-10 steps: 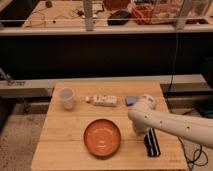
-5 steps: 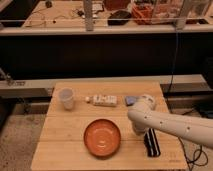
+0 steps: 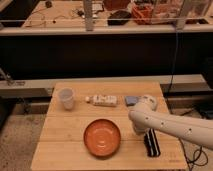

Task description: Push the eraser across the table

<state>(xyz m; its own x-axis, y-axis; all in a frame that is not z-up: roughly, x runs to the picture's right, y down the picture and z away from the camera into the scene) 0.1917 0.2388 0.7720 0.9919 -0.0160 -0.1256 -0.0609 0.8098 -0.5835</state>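
The eraser (image 3: 151, 143), a black oblong block with a pale stripe, lies on the pale wooden table (image 3: 60, 145) near its front right corner, lengthwise toward me. My white arm comes in from the right and bends over the table's right half. The gripper (image 3: 139, 129) is at the arm's end, just left of the eraser's far end and close to it; the arm's body hides most of it.
An orange plate (image 3: 102, 137) sits at the table's front centre, left of the gripper. A white cup (image 3: 66, 97) stands at the back left. A white bottle (image 3: 103, 100) and a small blue-grey pad (image 3: 131, 100) lie along the back.
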